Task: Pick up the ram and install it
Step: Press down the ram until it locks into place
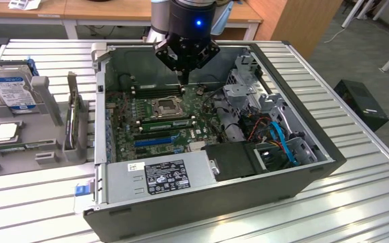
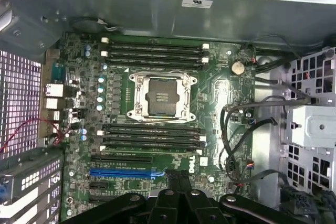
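Holder [image 1: 48, 104] sits at the exterior view's left with a hard drive [image 1: 10, 88] standing in it; low in its front groove lies a thin green strip, probably the ram [image 1: 20, 147], though it is hard to be sure; not yet picked up; an upright card [image 1: 73, 119] stands just beside, between holder and case [image 1: 181, 205].

Gripper [image 1: 184, 80] [image 2: 178, 182] hangs high over the motherboard [image 1: 201, 101] near the upper memory slots [image 1: 157, 90] [image 2: 152, 51]; fingers pressed together, nothing between them.

Judgement: a good pick wants fingers opened before descent, squared to the stick's long edges, gripped mid-length so it stays level for the slot.

Room: the case's near wall and the upright card crowd the path to the holder, so going up and over looks safest; at the exterior view's right, drive cage [image 1: 248, 91] and cables [image 1: 279, 136] close that side.
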Motion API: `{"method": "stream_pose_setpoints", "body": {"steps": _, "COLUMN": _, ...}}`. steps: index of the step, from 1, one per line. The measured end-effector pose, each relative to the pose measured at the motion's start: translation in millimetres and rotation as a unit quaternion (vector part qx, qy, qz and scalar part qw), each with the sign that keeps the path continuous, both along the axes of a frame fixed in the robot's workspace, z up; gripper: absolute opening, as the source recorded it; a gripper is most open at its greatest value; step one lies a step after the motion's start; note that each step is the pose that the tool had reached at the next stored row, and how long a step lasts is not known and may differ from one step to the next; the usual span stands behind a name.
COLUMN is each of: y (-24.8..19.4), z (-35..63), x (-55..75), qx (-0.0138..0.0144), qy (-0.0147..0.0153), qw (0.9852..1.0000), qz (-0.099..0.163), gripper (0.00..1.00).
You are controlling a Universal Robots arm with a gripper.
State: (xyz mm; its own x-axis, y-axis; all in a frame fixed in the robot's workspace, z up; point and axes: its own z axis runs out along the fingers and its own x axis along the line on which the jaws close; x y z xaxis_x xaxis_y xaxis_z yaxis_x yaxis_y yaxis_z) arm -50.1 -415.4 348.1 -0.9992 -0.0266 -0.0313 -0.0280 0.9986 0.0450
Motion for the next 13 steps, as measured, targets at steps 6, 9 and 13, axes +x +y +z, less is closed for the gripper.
{"method": "stream_pose_setpoints", "body": {"steps": 6, "y": 0.0, "z": 0.0, "x": -0.1, "qx": 0.0000, "qy": 0.0008, "qw": 1.0000, "qz": 0.000, "gripper": 0.11}}
{"method": "stream_pose_setpoints", "body": {"steps": 9, "y": 0.0, "z": -0.1, "x": 0.0, "qx": 0.0001, "qy": 0.0048, "qw": 1.0000, "qz": 0.000, "gripper": 0.11}}
{"method": "stream_pose_setpoints", "body": {"steps": 13, "y": 0.0, "z": 0.0, "x": -0.1, "qx": 0.0000, "qy": 0.0080, "qw": 1.0000, "qz": 0.000, "gripper": 0.11}}
